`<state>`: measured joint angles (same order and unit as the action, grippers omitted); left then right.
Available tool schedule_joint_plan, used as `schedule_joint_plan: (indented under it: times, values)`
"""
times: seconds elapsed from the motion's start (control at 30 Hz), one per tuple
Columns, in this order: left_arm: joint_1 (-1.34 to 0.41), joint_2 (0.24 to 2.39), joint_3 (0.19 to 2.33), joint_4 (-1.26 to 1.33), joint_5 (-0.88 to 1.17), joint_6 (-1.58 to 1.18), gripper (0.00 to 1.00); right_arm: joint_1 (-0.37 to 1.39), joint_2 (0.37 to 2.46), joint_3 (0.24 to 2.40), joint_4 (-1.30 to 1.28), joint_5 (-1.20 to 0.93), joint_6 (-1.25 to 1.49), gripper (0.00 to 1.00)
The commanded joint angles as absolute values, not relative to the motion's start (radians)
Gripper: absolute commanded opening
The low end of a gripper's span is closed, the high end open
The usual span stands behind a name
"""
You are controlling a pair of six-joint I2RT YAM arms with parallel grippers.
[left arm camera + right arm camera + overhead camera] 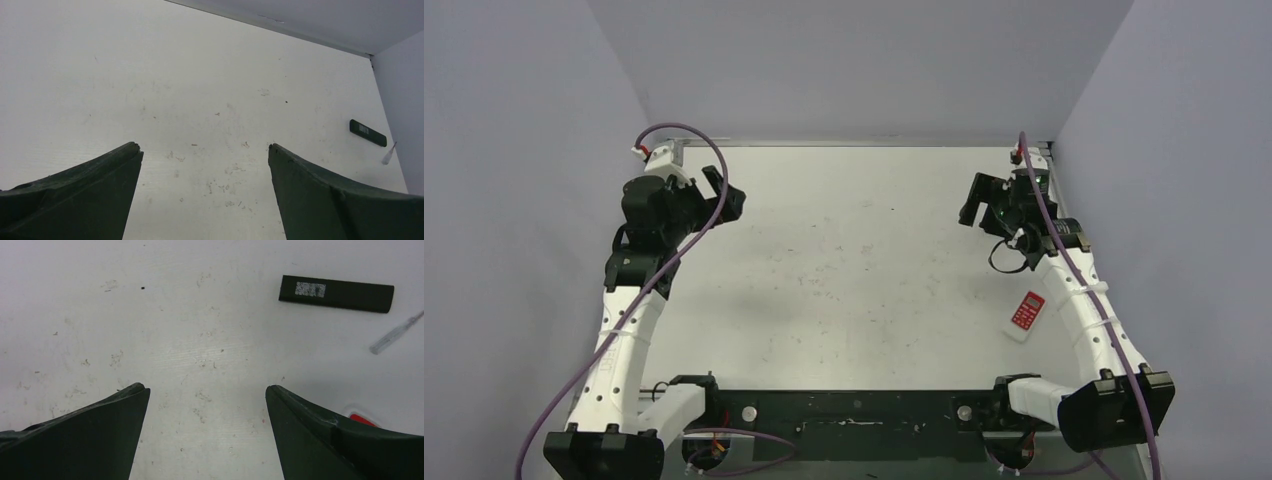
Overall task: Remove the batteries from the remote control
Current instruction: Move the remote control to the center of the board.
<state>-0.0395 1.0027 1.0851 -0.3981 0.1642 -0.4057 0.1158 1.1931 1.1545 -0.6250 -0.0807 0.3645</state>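
A small white remote control with a red face (1027, 314) lies on the table at the right, beside my right arm; its red corner (362, 419) peeks out behind my right finger. A slim black bar-shaped remote with a white label (336, 293) lies further off and also shows far right in the left wrist view (368, 133). No batteries are in view. My left gripper (727, 192) (203, 146) hovers open over bare table at the back left. My right gripper (970, 205) (206, 387) hovers open at the back right, holding nothing.
A thin clear stick (395, 332) (389, 154) lies next to the black bar. Grey walls close in the white table (844, 260) at the back and on both sides. The arm bases sit on a black rail (854, 410) at the near edge.
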Motion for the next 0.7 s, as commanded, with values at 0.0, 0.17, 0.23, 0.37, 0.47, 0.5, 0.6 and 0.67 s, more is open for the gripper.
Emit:
schedule_joint_plan:
  times: [0.0, 0.17, 0.23, 0.37, 0.47, 0.5, 0.6, 0.67]
  values:
    - [-0.035, 1.006, 1.099, -0.472, 0.061, -0.351, 0.96, 0.122, 1.198, 1.141, -0.677, 0.122, 0.473, 0.90]
    - [-0.026, 0.974, 1.083, -0.519, -0.071, -0.362, 0.97, 0.112, 1.226, 1.129, -0.825, 0.342, 0.492, 0.90]
    - [-0.024, 0.951, 1.058, -0.519, -0.121, -0.383, 0.97, 0.109, 1.228, 1.103, -0.828, 0.354, 0.493, 0.90]
    - [-0.009, 0.925, 1.016, -0.482, -0.051, -0.403, 0.97, 0.109, 1.219, 1.050, -0.796, 0.336, 0.539, 0.90]
    - [-0.008, 0.947, 1.006, -0.476, 0.032, -0.438, 0.97, 0.104, 1.239, 1.049, -0.808, 0.368, 0.600, 0.90]
    - [-0.008, 0.961, 1.006, -0.480, 0.061, -0.450, 0.97, 0.100, 1.249, 1.054, -0.815, 0.374, 0.615, 0.90]
    - [-0.008, 0.997, 1.012, -0.507, 0.132, -0.463, 0.97, 0.094, 1.267, 1.057, -0.829, 0.368, 0.647, 0.90]
    - [-0.008, 1.015, 1.016, -0.530, 0.150, -0.462, 0.97, 0.088, 1.273, 1.043, -0.829, 0.378, 0.655, 0.90]
